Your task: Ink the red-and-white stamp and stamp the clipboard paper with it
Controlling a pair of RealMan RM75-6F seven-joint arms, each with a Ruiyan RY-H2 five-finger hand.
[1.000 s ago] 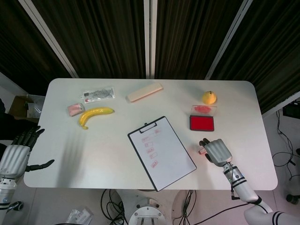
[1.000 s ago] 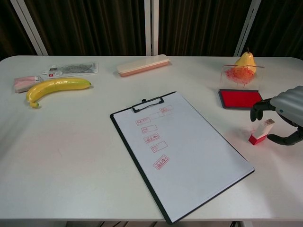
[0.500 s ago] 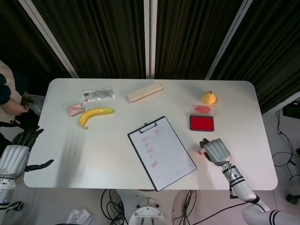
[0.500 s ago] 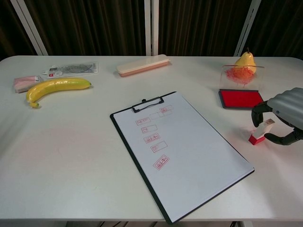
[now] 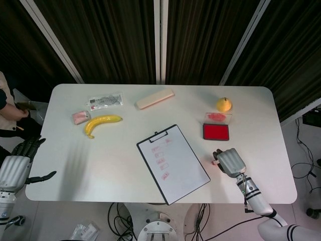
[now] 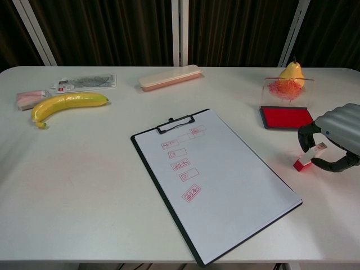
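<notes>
R hand (image 6: 336,135) curled round small red-and-white block stamp (image 6: 306,158) nr tabletop's right edge; grip unconfirmed, can't tell. Prob. closing to lift for inking.

Both of my cameras give me bright, even light from overhead. The white desk (image 5: 125,160) comes out nearly washed out, with only soft, faint shadows on it; the palest one lies under my right hand (image 6: 337,138). Behind the desk the dark curtain (image 5: 100,40) soaks up light and shows little detail. Focus is sharp in both views, with no motion blur. From my head camera the desk's edges bow slightly.
</notes>
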